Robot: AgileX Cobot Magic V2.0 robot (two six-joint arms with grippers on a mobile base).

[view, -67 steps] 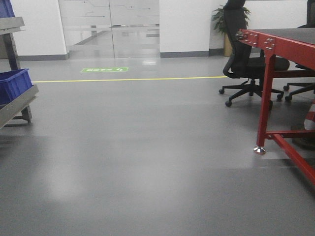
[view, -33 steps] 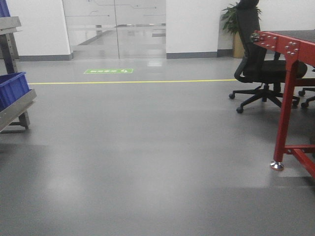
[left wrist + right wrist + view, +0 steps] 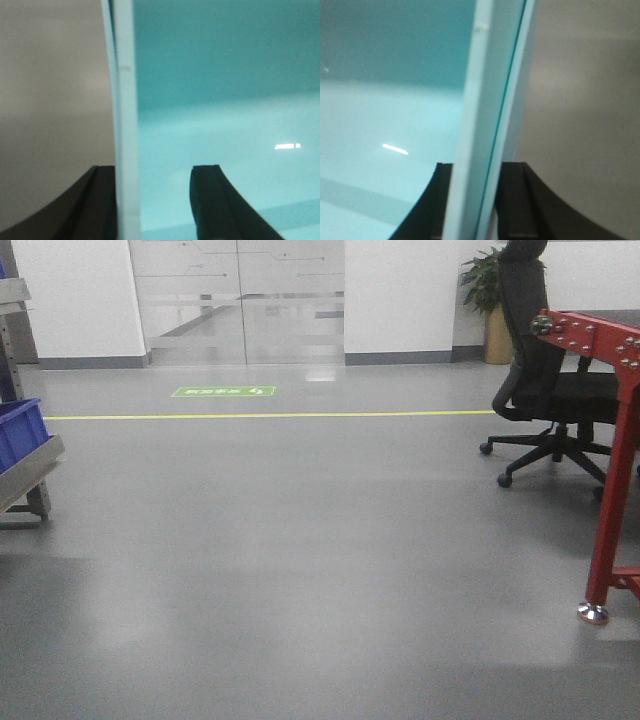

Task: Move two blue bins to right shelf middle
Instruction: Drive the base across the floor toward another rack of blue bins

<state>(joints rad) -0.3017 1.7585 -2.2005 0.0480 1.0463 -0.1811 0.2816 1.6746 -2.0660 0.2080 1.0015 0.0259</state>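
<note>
Standing between the fingers of the right pincer [image 3: 480, 200] is the thin, pale wall of a bin [image 3: 370, 125]. Both dark fingers [image 3: 517, 200] lie flat against that wall, one on each side, so this pincer is narrow and clamped on it. The bin's smooth teal inside fills the left of this view, and grey floor [image 3: 580, 100] lies past the wall on the right.

The left pincer [image 3: 157, 200] also straddles an upright wall of a teal bin [image 3: 225, 100]. Its outer finger [image 3: 95, 205] sits against the wall, while a strip of the bin's inside shows between the rim and the inner finger. I cannot tell whether this pincer is really gripping. Nor can I tell whether both wrist views show the same bin.

In the front view a blue bin [image 3: 18, 430] rests on a sloping grey metal shelf [image 3: 35, 465] at the far left edge, partly cut off by the frame. Open grey floor [image 3: 300, 570] spreads ahead, crossed by a yellow line [image 3: 270, 415], with a green floor sign [image 3: 223, 391] just beyond it before frosted glass doors [image 3: 240, 300]. At the right stands a red table [image 3: 590, 335], with a black office chair [image 3: 550, 390] behind its corner. A potted plant [image 3: 485, 280] stands against the far wall.
</note>
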